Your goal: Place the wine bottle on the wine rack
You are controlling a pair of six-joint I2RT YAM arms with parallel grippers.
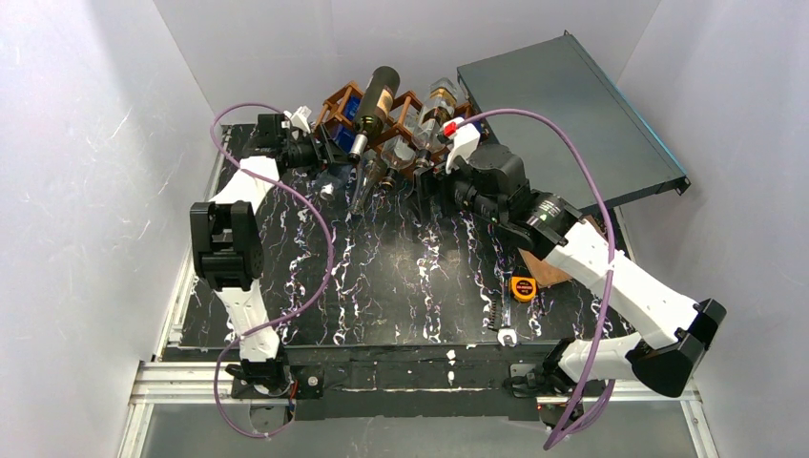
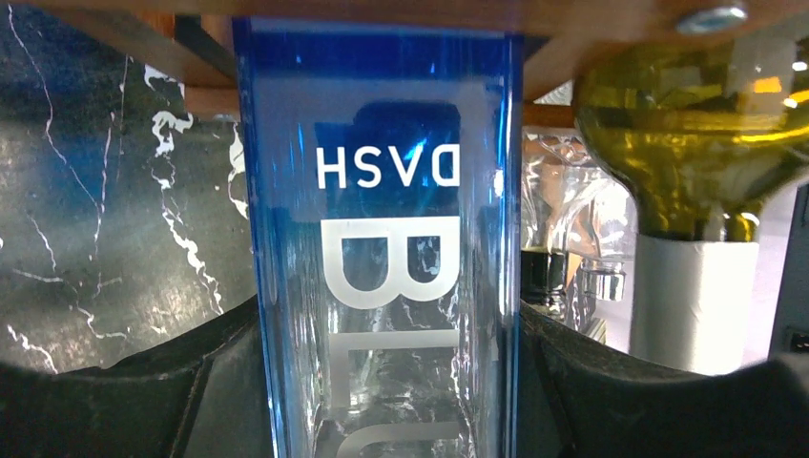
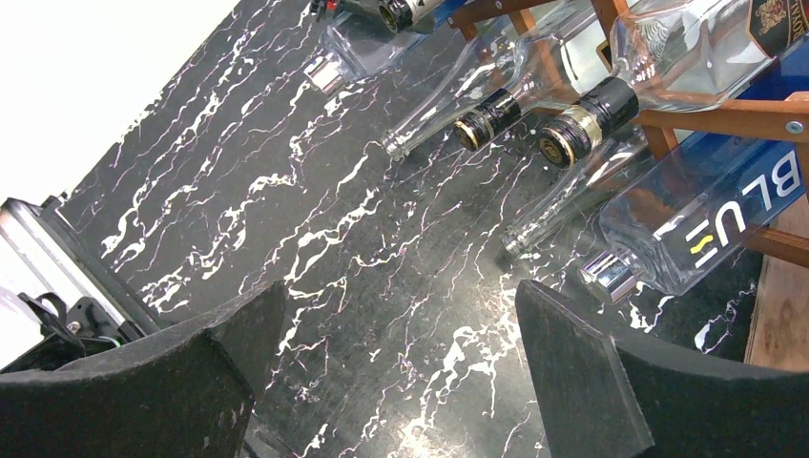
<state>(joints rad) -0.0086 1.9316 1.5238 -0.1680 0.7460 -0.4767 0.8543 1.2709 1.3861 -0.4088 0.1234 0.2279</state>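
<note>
Wine bottle [image 2: 382,248], blue glass, lettered DASH: far end meets a wooden bar of the wine rack [image 2: 401,8] | left pincer [image 2: 386,324]: clamped on bottle's sides | right pincer [image 3: 401,382]: spread wide, empty, above marbled desk [image 3: 315,248]

The wine rack [image 1: 382,129] is standing at the far side of the table [image 1: 382,286], bottles lying in its openings with necks pointing toward the near edge. The flat panel [image 1: 572,114] is sitting just right of the rack. At the rack's left end, the left gripper [image 2: 386,382] is clasping the wine bottle [image 2: 382,239], whose far end is touching a rack bar. The right gripper [image 3: 401,315] is hovering, fingers apart, before the rack's right end. A tape measure [image 1: 523,287] is lying well in front of the rack, to the right.
</note>
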